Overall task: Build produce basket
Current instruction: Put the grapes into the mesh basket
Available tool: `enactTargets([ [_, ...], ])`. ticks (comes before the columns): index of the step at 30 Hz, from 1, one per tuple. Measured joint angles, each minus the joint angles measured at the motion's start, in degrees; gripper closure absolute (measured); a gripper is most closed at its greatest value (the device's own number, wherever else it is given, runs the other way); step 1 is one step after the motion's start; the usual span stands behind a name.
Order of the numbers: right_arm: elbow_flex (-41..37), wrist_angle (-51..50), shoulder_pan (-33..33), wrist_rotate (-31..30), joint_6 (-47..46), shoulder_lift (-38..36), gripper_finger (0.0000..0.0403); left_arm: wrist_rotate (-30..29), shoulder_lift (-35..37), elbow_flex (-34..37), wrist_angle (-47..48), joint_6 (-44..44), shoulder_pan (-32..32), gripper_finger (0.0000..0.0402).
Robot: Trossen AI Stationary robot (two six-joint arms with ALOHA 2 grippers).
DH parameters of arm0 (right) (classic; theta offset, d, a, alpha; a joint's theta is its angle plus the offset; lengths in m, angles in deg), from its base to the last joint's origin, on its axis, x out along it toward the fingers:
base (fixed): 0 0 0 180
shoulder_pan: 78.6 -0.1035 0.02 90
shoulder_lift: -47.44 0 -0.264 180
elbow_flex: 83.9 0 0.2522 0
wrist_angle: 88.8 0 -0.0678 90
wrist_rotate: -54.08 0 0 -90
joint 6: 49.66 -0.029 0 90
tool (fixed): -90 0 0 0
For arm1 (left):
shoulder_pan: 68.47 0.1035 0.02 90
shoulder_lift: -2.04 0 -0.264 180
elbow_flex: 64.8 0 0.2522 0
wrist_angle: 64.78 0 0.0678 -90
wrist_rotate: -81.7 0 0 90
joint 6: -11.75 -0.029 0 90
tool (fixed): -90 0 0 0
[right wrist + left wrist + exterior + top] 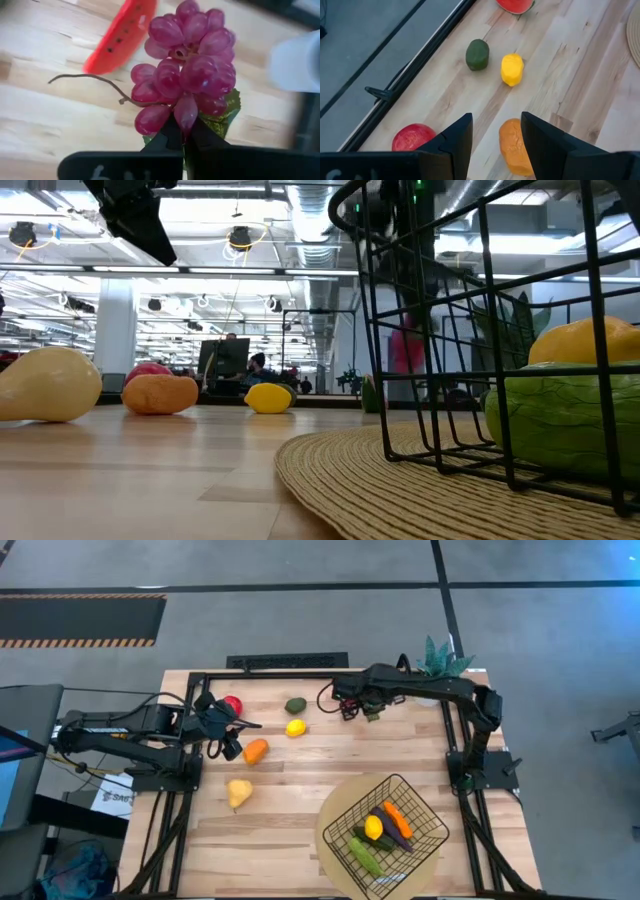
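My left gripper [232,745] is open above the table, its fingers over the orange [514,150], with the red apple [414,138] beside it. The avocado [477,54] and a lemon [512,69] lie farther toward the right, and the pear [238,792] lies nearer the front. My right gripper [183,139] is at the table's far side, shut on the purple grapes [187,70]; the watermelon slice [120,35] lies on the wood beyond them. The black wire basket [425,808] stands on a round tan mat at the front right and holds a lemon, a carrot, an aubergine and a cucumber. My right gripper pinches the near end of the grape bunch [186,114] between its two shut fingertips, by the lowest grape and the green leaf. The bunch reaches out ahead of the fingers, with its thin brown stem [90,80] off to one side. It is clear of the table.
A black frame rail [410,75] runs along the table's far edge behind the apple. A potted green plant [440,658] in a white pot [295,60] stands at the far right corner, close to my right gripper. The tan mat [400,470] lies under the basket.
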Motion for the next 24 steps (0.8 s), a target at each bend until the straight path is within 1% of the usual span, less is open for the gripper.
enactTargets([
  [3,7.92,-9.25,-2.17,-1.95,-0.06,-0.02,0.0402,0.0,-0.01,0.0,0.01,-0.89,-0.02,0.0246],
  [4,10.51,-10.9,-2.98,-2.21,-0.25,-0.02,0.0402,-0.02,0.01,0.0,-0.01,-1.15,-0.01,0.0246],
  [8,18.11,-10.51,-6.9,-1.83,2.49,-1.63,0.0402,-0.04,-0.01,0.0,0.01,-2.5,-0.01,0.0246],
  [10,22.08,-10.94,-9.68,-1.92,2.03,-2.16,0.0402,-0.1,0.0,0.0,-0.01,-2.58,-0.01,0.0246],
  [13,26.03,-10.56,-14.05,-1.74,1.47,-2.53,0.0402,-0.11,0.03,0.0,0.01,-3.51,-0.02,0.0246],
  [19,34.39,-10.96,-25.19,-0.48,-3.62,-2.82,0.0403,-0.07,0.01,0.0,0.03,-5.4,0.0,0.0246],
  [24,35.53,-11.0,-34.48,-0.09,-13.33,-2.8,0.0403,0.28,0.02,0.0,0.05,-5.09,0.0,0.0246],
])
